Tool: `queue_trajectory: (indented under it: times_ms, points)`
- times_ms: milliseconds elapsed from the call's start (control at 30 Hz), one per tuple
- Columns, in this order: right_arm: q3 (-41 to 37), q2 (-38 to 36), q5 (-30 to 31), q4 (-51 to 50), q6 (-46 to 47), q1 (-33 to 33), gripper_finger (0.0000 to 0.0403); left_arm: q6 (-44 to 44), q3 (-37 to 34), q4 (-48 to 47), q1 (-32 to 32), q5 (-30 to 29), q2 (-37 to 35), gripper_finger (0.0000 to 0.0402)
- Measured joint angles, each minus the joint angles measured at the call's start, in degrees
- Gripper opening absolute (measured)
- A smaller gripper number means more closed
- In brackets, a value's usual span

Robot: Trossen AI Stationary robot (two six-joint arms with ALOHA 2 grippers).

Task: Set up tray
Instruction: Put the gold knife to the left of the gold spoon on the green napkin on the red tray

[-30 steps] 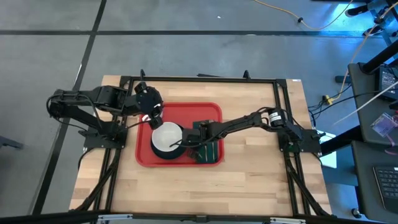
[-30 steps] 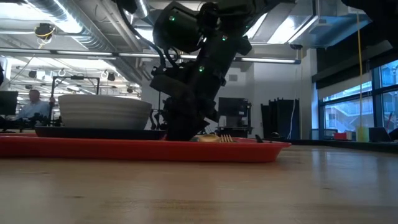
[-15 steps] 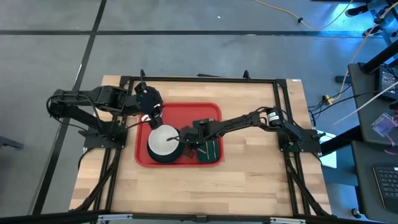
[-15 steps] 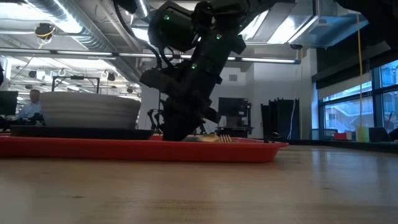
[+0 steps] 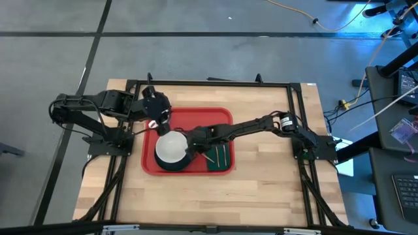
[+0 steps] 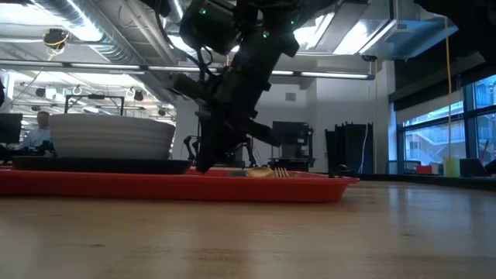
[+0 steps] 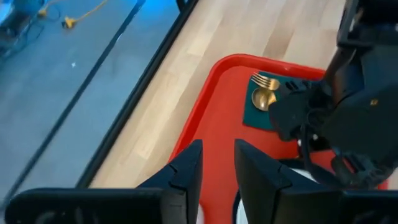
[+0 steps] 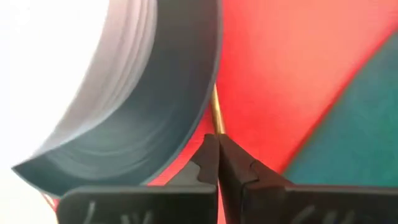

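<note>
The red tray (image 5: 189, 117) lies on the desk (image 5: 274, 176) between the two arms. On it sit a dark plate (image 5: 171, 162) carrying a white bowl (image 5: 171, 147) and, just beside them, a green napkin (image 5: 221, 156) with a gold fork (image 7: 266, 80) and spoon (image 7: 261, 98). The right end effector (image 8: 217, 158) is down on the tray at the plate's rim, clenched, seemingly on a thin gold rod (image 8: 217, 117) that runs under the plate. The left end effector (image 7: 216, 169) hovers over the tray's far corner, fingers slightly apart, grasping nothing.
</note>
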Motion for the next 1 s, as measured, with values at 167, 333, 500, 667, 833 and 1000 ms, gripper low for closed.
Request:
queue_trajectory:
  times_ms: [167,333,500,667,833,1000]
  points:
    - [1.6,-0.1,1.2,-2.2,-1.9,0.1,0.0001,6.7,0.0,0.0,0.0,0.1,0.0,0.0086]
    - [1.9,-0.2,-1.3,-2.5,-7.0,0.3,0.0014,8.8,0.0,0.0,0.0,0.1,0.0,0.0086]
    - [1.9,-0.2,-4.7,-2.9,-11.3,0.3,0.0048,8.9,0.0,0.0,0.0,0.8,0.0,0.0086]
    - [1.9,-0.2,-1.8,-4.4,-14.2,0.3,0.0123,8.9,0.0,0.0,0.0,3.2,0.0,0.0086]
    - [1.9,-0.2,2.0,-7.4,-25.4,0.7,0.0183,8.9,0.0,0.0,0.0,3.6,0.0,0.0086]
    - [1.9,-0.2,1.3,-7.1,-26.8,2.1,0.0197,9.4,0.0,0.0,0.0,3.6,0.0,0.0086]
